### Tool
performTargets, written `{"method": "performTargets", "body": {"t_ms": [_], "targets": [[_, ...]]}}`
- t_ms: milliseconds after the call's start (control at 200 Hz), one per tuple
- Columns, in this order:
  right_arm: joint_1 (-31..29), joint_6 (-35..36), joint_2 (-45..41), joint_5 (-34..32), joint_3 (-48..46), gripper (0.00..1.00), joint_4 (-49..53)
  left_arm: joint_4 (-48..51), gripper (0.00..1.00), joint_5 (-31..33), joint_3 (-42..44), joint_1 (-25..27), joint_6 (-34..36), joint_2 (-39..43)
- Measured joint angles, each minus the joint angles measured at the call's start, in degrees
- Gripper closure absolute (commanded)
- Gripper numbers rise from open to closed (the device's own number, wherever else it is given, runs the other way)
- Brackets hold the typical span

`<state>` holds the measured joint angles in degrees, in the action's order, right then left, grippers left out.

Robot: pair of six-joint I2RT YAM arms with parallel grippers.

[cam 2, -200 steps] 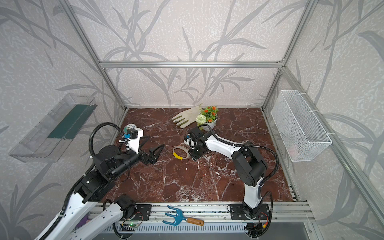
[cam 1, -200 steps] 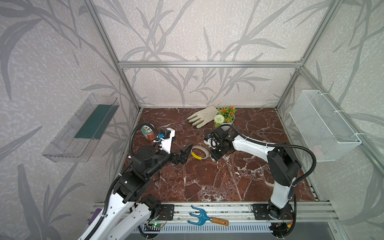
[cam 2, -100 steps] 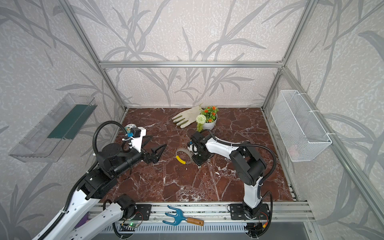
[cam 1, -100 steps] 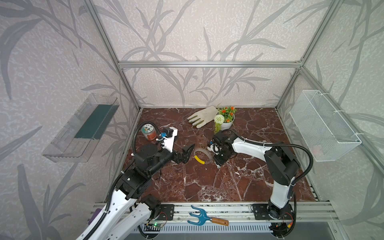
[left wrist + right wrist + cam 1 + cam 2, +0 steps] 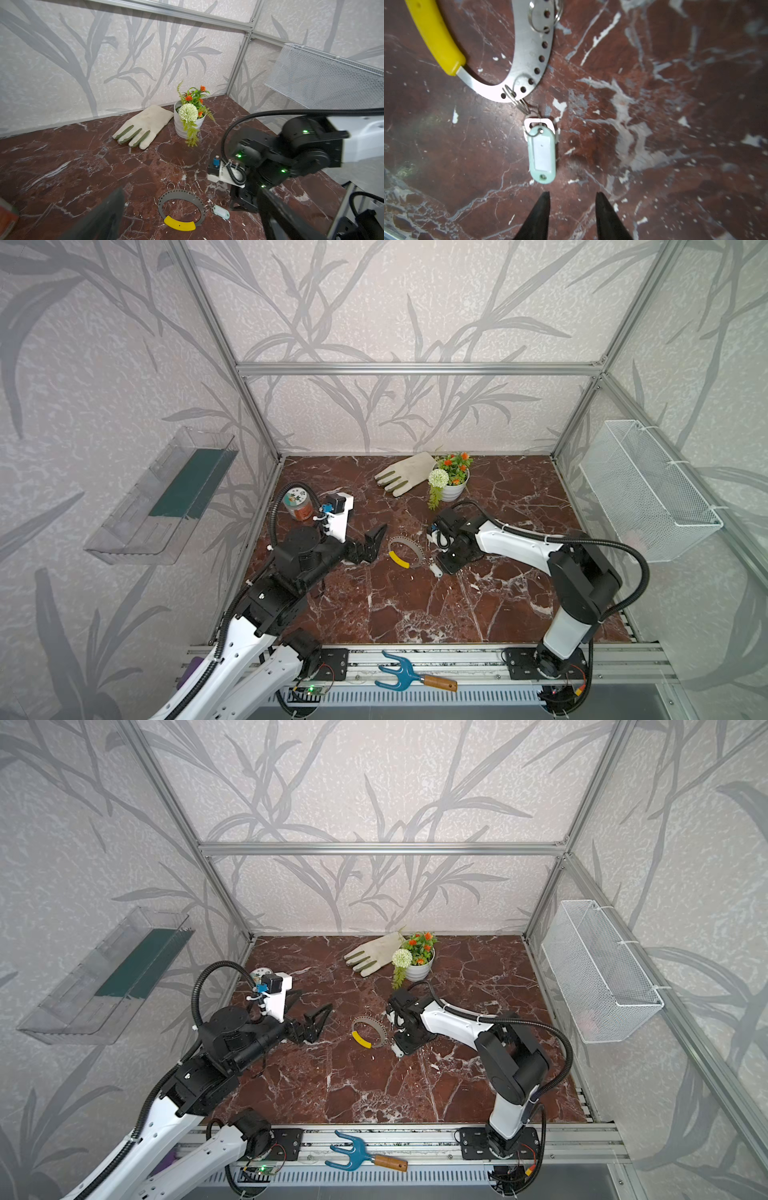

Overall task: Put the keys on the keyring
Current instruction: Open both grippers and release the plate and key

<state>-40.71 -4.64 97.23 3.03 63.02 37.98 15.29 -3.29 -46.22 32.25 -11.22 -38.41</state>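
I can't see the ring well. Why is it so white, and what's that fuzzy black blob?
Right wrist view: light glares off the keyring, washing its metal white. Left wrist view: the blob is a finger of the left gripper, too close to focus.

Before me, the red-brown marble table [image 5: 415, 614] bears the keyring [image 5: 398, 560] flat near its middle, the keys [image 5: 542, 153] hooked onto it, a glove [image 5: 405, 479] and flowerpot [image 5: 453, 489] side by side at the back, and a jar [image 5: 297, 504] at the left.

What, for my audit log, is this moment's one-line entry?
keys: attached to keyring | right hand: open, clear of keys | left hand: open, empty
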Motion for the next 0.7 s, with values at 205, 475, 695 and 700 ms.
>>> {"method": "performTargets", "body": {"t_ms": [205,475,695,700], "targets": [[1.5,-3.2,-14.5,-6.6,-7.1,0.44,-4.2,-0.7,0.01,13.0,1.8,0.0,-0.8,-2.1],[4.7,-4.7,-34.7,-15.4,-22.8,0.01,-18.6,-5.1,0.01,30.8,10.7,-0.3,-2.3,-2.4],[8.7,-1.4,-43.7,-23.1,-33.9,0.01,-32.9,-9.7,0.01,42.0,14.1,-2.4,-1.8,-8.6],[8.9,-1.4,-43.7,-23.2,-34.1,0.01,-33.3,-10.0,0.01,42.3,14.2,-2.4,-1.8,-8.8]]}}
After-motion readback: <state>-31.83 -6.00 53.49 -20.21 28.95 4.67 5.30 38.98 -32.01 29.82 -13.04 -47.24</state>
